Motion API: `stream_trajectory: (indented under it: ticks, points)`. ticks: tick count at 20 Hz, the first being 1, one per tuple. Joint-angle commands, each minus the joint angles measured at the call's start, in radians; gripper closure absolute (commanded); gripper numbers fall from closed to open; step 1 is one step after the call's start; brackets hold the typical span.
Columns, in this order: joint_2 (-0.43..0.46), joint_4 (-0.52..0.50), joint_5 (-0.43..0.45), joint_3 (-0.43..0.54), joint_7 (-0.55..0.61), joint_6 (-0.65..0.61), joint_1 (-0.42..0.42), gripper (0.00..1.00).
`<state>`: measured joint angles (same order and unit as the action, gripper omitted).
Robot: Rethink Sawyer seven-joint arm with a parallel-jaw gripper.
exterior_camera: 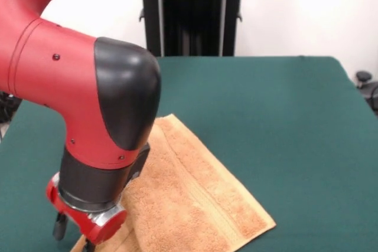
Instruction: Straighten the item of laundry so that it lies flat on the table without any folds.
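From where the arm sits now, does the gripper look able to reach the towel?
Probably yes: the gripper hangs low at the towel's edge, nothing visible between them. Contact can't be told.

Setting: robot lab.
Evidence: red-black arm (77, 87), black pedestal (192, 13), green felt table (283, 116), bare white wall (295, 10).

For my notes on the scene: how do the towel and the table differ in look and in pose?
The towel is light orange-tan and fluffy, with a woven band near one hem; the table is dark green with a smooth, felt-like top. The towel lies turned at an angle, one corner pointing away from the camera, while the table's far edge runs straight across. The towel covers only a small part of the far wider table. Only the table is flat; both have straight edges.
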<state>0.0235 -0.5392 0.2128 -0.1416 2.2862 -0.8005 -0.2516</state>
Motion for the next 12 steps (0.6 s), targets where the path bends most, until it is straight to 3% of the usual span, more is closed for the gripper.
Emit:
stream_trajectory:
  ticks: [1, 12]
  points:
    - [0.156, -0.084, 0.127, 0.168, -0.557, 0.147, -0.122, 0.00]
    - [0.191, -0.041, 0.098, 0.255, -0.778, 0.149, -0.195, 0.00]
